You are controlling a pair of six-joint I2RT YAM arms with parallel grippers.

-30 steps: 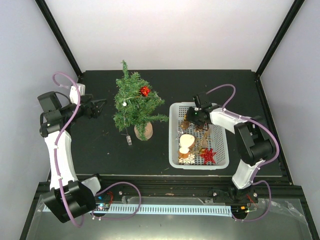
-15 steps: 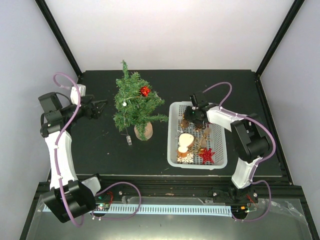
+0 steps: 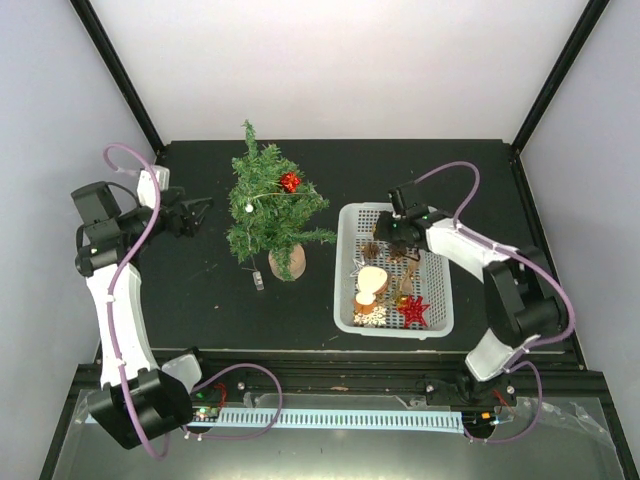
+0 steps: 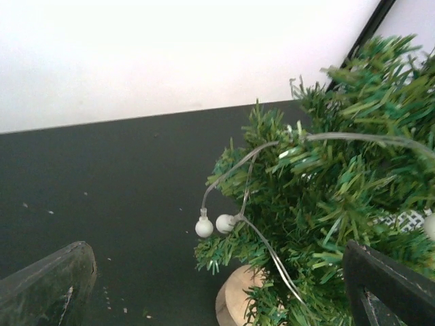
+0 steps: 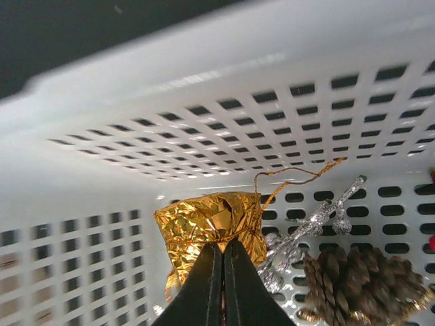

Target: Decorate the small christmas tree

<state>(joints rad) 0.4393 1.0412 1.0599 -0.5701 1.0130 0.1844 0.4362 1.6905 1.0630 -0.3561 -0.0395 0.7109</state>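
The small christmas tree (image 3: 270, 208) stands on its round wooden base (image 3: 287, 262) at mid-left. It carries a red ornament (image 3: 290, 182) and a wire of white beads (image 4: 204, 226). My left gripper (image 3: 200, 210) is open and empty, just left of the tree. In the left wrist view the tree (image 4: 326, 190) sits between its fingers (image 4: 47, 282). My right gripper (image 3: 395, 232) is in the far end of the white basket (image 3: 345, 300). It is shut (image 5: 222, 248) on a gold foil gift ornament (image 5: 204, 221) with a gold string loop.
The basket holds a red glitter star (image 3: 416, 310), wooden ornaments (image 3: 372, 282), a pine cone (image 5: 360, 282) and a silver sprig (image 5: 309, 231). A small clear piece (image 3: 258, 282) lies on the table in front of the tree. Black frame posts stand at the back corners.
My right gripper has stayed at the basket's far end, and the basket has slid slightly left. The left arm has barely moved.
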